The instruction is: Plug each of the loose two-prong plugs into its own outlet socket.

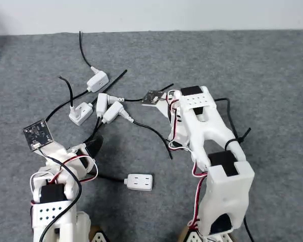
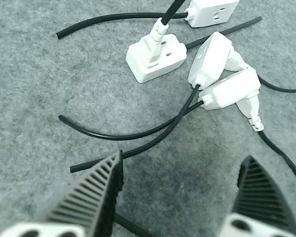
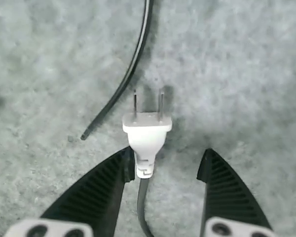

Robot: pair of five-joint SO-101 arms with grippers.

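A loose white two-prong plug (image 3: pixel 147 129) lies on the grey carpet with its prongs pointing away from my right gripper (image 3: pixel 168 153). That gripper is open, and the plug's cord runs between its fingers, close to one finger (image 3: pixel 96 190). My left gripper (image 2: pixel 182 157) is open over bare carpet and black cables, short of the sockets. Two white sockets (image 2: pixel 210 59) (image 2: pixel 232 89) lie side by side, each with a white plug in it. Two more white sockets (image 2: pixel 156 57) (image 2: pixel 212 12) lie beyond them. A further white socket (image 1: pixel 140 181) lies between the two arms.
Black cables (image 2: pixel 138 131) cross the carpet ahead of my left gripper. Another loose black cable (image 3: pixel 123 79) ends next to the plug. The right arm (image 1: pixel 207 131) covers the middle right of the carpet. Open carpet spreads to the far right and far left.
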